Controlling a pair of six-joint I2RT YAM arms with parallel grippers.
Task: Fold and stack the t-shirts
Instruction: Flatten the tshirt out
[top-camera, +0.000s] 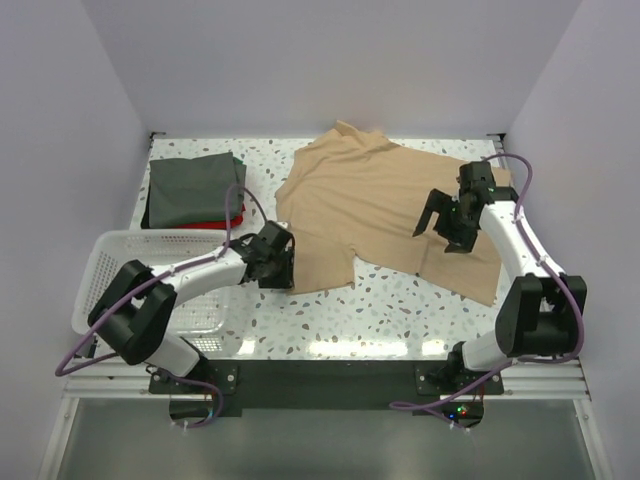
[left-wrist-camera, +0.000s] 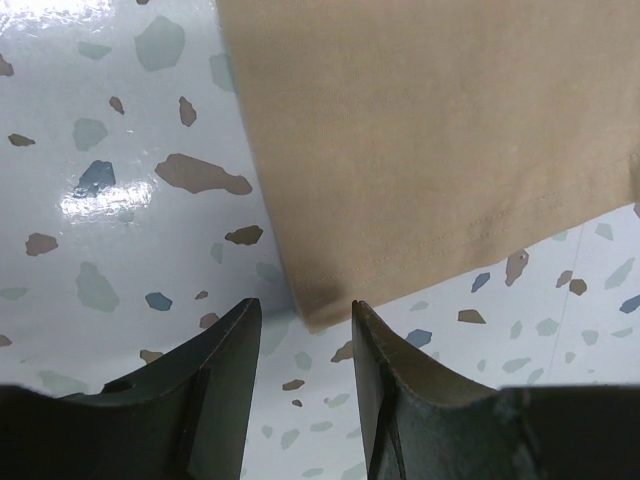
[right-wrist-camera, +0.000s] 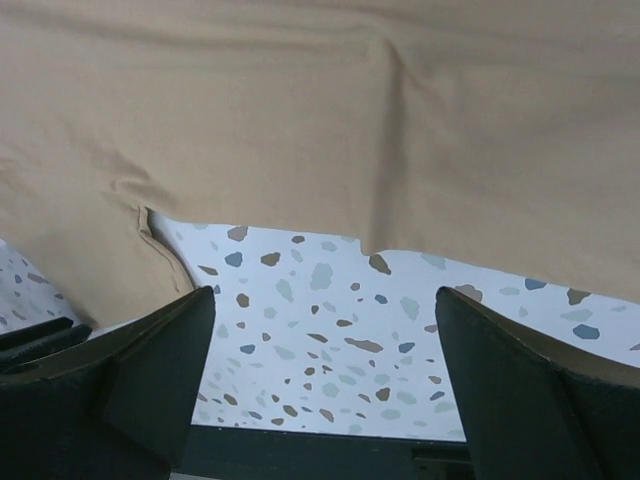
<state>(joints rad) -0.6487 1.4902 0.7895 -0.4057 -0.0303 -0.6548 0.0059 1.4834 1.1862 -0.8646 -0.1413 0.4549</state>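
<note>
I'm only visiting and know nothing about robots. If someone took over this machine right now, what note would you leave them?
Left gripper: open, fingertips at the near-left hem corner of the tan shirt, not clamped.
Right gripper: wide open over that shirt's right side, holding nothing.
Done: grey-green shirt lies folded on the red one, far left behind the white basket.
Left: fold the tan shirt and stack it there.

The left arm (top-camera: 205, 268) and right arm (top-camera: 505, 235) are clad in white shells between black joints, each trailed by a purple cable (top-camera: 524, 178). Dark, matte, curved fingers (left-wrist-camera: 215, 385) are fitted, and black base plates (top-camera: 190, 380) are bolted at the table's (top-camera: 400, 310) near edge.
</note>
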